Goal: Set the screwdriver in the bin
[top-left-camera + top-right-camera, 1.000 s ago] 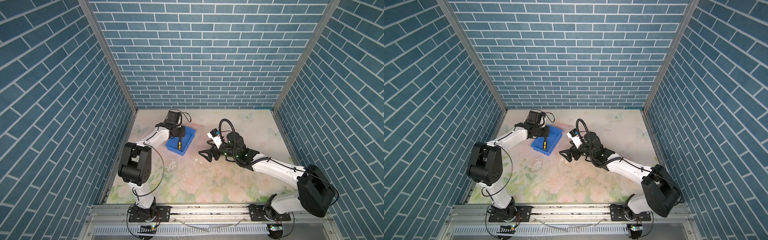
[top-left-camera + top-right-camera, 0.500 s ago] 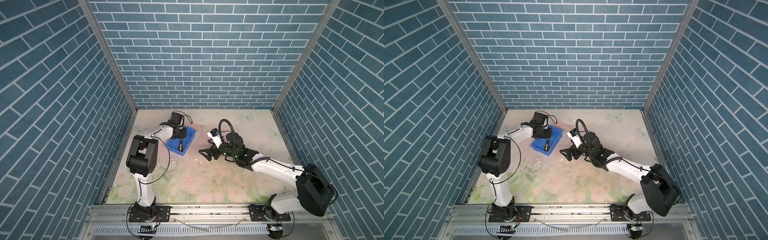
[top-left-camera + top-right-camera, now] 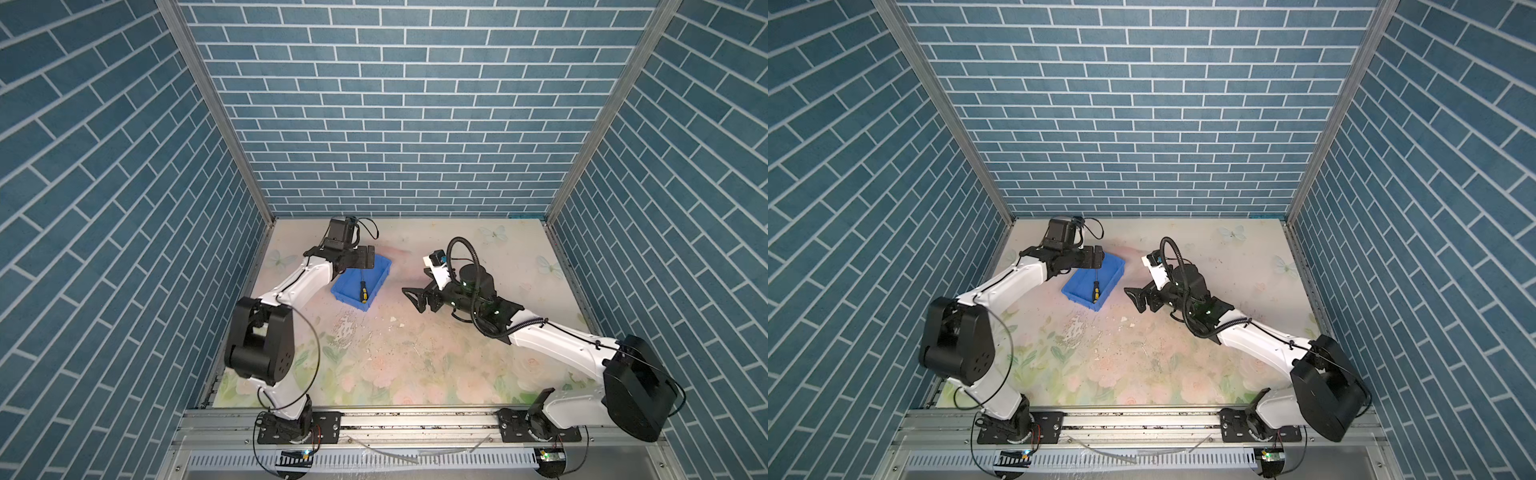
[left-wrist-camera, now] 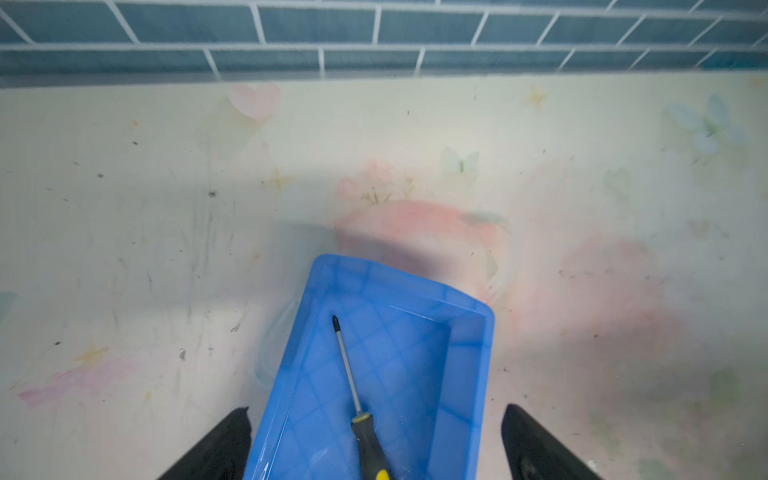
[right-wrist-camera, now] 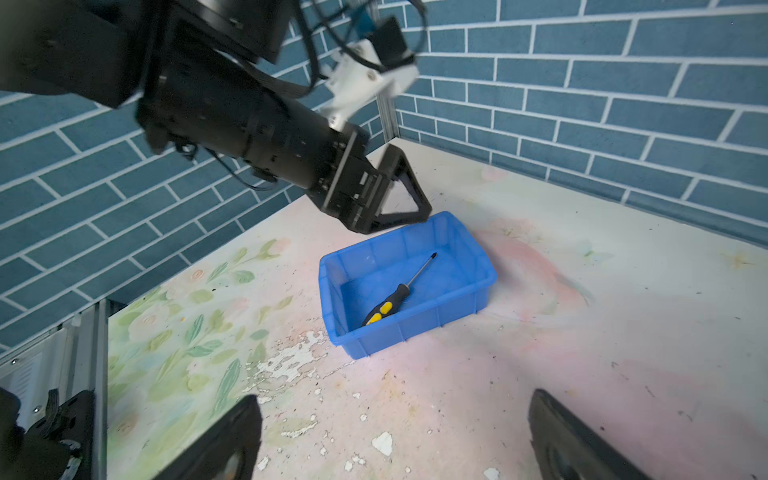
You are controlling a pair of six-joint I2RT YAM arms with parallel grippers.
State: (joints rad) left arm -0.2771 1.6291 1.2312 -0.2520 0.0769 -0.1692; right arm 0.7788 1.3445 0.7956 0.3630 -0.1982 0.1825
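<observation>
My left hand (image 4: pixel 377 409) hangs open over the bin (image 3: pixel 349 301). The screwdriver (image 3: pixel 363 291) lies inside, tip toward 12 o'clock. My right hand (image 3: pixel 412 299), at the bin's 3 o'clock, is open and empty. If I pull back low, I could snag the rim and tip the bin.

Walls (image 3: pixel 395 104): enclosing three sides in blue brick pattern with pale joints.
Tabletop (image 3: pixel 415 365): showing faded flowers and butterflies, peeling in white flakes.
Rail (image 3: pixel 415 432): running silver along front.

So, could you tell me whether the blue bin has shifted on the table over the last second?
No. The bin sits just where it was. Its near corner lies as before, just beyond the flaked paint patch, in both top views.
</observation>
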